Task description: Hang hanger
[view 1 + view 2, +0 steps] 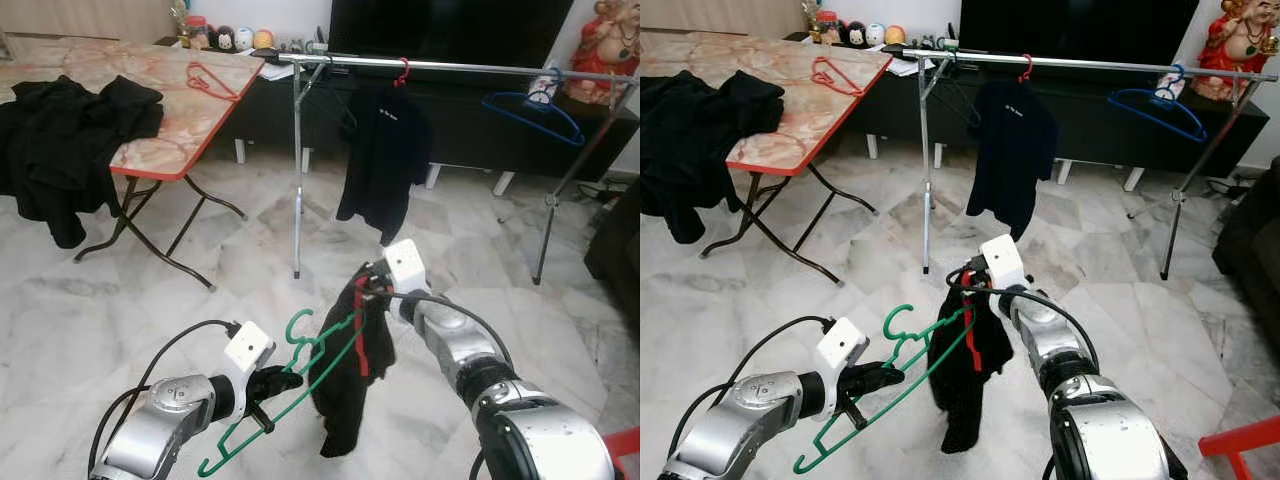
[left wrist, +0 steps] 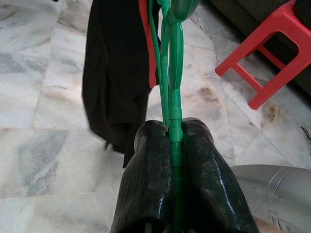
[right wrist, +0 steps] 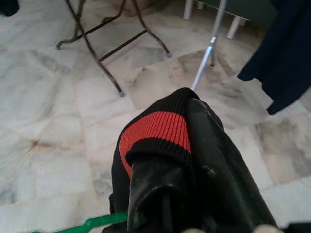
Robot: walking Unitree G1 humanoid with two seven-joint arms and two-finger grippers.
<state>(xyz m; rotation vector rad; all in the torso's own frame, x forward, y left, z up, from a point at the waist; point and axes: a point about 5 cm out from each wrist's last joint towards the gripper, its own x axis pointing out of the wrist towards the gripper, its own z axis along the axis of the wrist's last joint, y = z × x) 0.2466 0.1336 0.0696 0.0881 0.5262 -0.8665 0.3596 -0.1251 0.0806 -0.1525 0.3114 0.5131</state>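
**Lower centre of frame: green hanger and dark garment, held between both arms**

Item 1, green hanger (image 1: 290,385): plastic, tilted, hook uppermost, its upper arm running into the black garment (image 1: 345,385). Held well above the marble floor (image 1: 120,300).

Item 2, left gripper (image 2: 172,160): both black fingers pressed together on one arm of the hanger near its hook, seen clearly in the left wrist view.

Item 3, right gripper (image 1: 372,285): fingers closed on the garment's red-trimmed neckline; the cloth hangs limp below it.

Item 4, clothes rail (image 1: 470,68): chrome, upper centre to upper right, well apart from the hanger. It carries a dark shirt (image 1: 382,160) on a red hanger (image 1: 403,72) and an empty blue hanger (image 1: 535,112).

Item 5, folding table (image 1: 180,120): upper left, with dark clothing (image 1: 70,130) heaped on it and a further red hanger (image 1: 210,80).

Item 6, red stool (image 2: 267,53): left wrist view.
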